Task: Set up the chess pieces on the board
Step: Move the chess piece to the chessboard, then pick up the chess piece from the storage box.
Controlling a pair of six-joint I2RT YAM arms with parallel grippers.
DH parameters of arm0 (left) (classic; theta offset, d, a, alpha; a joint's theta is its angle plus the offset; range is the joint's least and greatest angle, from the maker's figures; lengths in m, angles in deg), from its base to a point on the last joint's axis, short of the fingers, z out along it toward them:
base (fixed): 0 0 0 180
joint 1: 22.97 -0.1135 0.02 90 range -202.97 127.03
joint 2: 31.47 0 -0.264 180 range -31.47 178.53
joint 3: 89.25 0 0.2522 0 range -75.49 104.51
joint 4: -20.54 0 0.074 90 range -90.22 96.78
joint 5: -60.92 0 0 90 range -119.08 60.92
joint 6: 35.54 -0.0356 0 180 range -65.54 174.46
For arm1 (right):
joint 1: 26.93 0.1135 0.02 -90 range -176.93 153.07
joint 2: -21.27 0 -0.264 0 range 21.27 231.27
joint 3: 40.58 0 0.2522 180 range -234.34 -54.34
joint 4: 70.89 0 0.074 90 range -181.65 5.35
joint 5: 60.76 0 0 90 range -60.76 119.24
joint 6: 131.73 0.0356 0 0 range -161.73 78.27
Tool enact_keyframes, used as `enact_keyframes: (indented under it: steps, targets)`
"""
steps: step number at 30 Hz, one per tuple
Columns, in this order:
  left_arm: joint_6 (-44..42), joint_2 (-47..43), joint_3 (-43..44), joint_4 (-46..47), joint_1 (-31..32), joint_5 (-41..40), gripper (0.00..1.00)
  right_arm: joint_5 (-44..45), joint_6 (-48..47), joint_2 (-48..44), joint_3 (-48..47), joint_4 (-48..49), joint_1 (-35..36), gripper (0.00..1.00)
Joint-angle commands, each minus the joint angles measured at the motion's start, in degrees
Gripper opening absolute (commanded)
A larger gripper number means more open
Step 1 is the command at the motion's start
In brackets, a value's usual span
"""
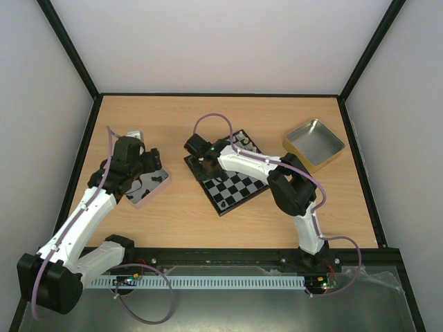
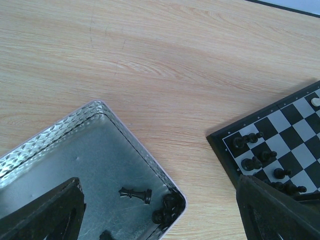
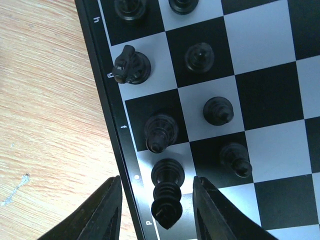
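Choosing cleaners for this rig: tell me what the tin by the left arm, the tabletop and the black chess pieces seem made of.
The tin: probably thin sheet metal; silvery, dull sheen, embossed scale pattern along its rim.
The tabletop: wood or wood-look laminate; pale grain lines, matte.
The black chess pieces: likely moulded plastic; smooth, with small glossy highlights.

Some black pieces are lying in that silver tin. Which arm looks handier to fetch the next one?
Left. The left gripper, open, hangs over the tin, right above the black pieces; the right gripper is over the board.
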Motion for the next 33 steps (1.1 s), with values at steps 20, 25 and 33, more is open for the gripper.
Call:
enact_keyframes:
  steps: [20, 25, 33]
  targets:
    - [5.86, 8.50, -2.01, 0.65, -4.89, 5.00, 1.00, 14.25, 13.43, -37.33, 30.51, 19.43, -10.84, 0.57]
    - [9.98, 14.08, -3.01, 1.48, -7.59, 6.68, 0.93, 11.98, 12.45, -37.93, 33.29, 20.41, -12.47, 0.57]
    - [16.68, 23.97, -3.21, 3.07, -9.58, 9.81, 0.44, 10.49, 11.25, -37.39, 35.06, 22.21, -12.79, 0.56]
